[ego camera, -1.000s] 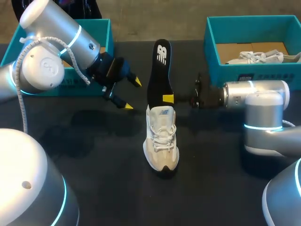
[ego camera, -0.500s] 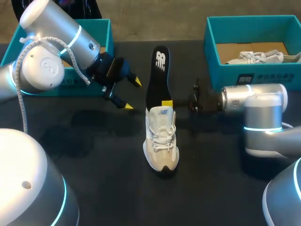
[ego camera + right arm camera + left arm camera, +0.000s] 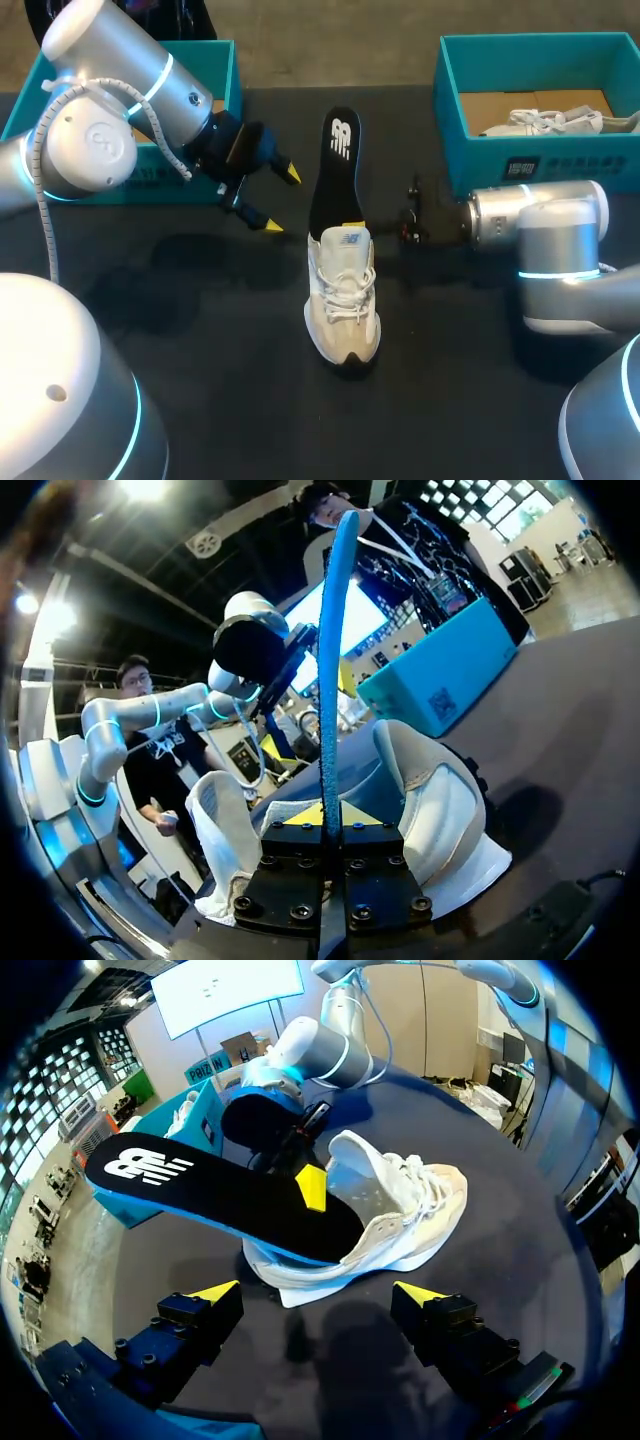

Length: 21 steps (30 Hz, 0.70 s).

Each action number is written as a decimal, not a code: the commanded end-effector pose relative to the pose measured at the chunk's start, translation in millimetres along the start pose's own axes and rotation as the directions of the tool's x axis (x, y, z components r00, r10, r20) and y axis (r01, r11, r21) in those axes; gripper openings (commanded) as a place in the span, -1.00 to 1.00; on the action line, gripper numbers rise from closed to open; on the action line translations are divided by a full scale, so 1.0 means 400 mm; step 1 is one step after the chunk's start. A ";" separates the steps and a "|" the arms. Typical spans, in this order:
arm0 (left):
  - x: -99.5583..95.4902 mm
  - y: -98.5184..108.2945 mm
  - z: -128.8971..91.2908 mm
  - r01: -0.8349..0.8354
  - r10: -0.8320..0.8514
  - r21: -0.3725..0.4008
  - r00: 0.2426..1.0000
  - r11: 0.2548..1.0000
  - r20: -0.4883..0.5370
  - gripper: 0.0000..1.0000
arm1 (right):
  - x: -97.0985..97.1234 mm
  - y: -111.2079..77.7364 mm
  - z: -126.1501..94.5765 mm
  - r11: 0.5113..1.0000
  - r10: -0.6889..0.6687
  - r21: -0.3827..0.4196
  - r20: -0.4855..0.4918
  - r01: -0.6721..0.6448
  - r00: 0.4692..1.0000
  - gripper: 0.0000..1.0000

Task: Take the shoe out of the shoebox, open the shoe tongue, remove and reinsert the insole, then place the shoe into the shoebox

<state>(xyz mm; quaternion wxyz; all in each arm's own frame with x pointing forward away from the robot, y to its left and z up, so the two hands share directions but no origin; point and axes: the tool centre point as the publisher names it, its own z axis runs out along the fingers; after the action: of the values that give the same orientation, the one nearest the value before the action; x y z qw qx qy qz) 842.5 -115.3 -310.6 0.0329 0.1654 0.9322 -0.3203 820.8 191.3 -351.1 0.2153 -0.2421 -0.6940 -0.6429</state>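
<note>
A cream lace-up shoe [image 3: 343,300] stands on its sole on the counter [image 3: 200,350] just ahead of the left gripper [image 3: 318,1292], its heel end at the right gripper [image 3: 322,815], whose fingers pinch the black, blue-backed insole [image 3: 335,165] that slants half out of the shoe's mouth.

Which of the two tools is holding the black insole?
The right arm's tool: it is shut on the insole, at the heel of the white shoe. The left arm's tool is open and holds nothing.

White shoe [image 3: 400,1210] on dark table [image 3: 520,1270], black insole [image 3: 220,1195] half inside it, left gripper [image 3: 318,1292] nearby, jaws apart
</note>
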 end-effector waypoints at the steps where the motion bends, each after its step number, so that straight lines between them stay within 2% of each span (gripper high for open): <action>1: 0.001 -0.001 -0.001 0.000 0.000 -0.004 1.000 1.000 0.000 1.00 | 0.006 -0.011 0.006 1.000 0.002 0.016 0.011 -0.002 1.000 -1.00; 10: 0.001 -0.001 -0.001 0.000 0.000 -0.004 1.000 1.000 0.000 1.00 | 0.010 -0.014 0.000 0.998 0.020 0.067 0.009 -0.021 1.000 -1.00; 17: 0.001 -0.001 -0.001 0.000 0.000 -0.004 1.000 1.000 0.000 1.00 | 0.012 -0.027 0.005 0.996 0.039 0.076 0.004 -0.039 0.999 -1.00; 21: 0.001 -0.001 -0.001 0.000 0.000 -0.004 1.000 1.000 0.000 1.00 | 0.014 -0.016 0.007 0.997 0.026 0.072 0.012 -0.027 1.000 -1.00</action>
<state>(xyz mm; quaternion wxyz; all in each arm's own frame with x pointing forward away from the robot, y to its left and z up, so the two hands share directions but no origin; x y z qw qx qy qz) 842.5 -115.3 -310.6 0.0329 0.1654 0.9322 -0.3203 814.7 190.1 -351.0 0.2300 -0.2455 -0.7133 -0.6148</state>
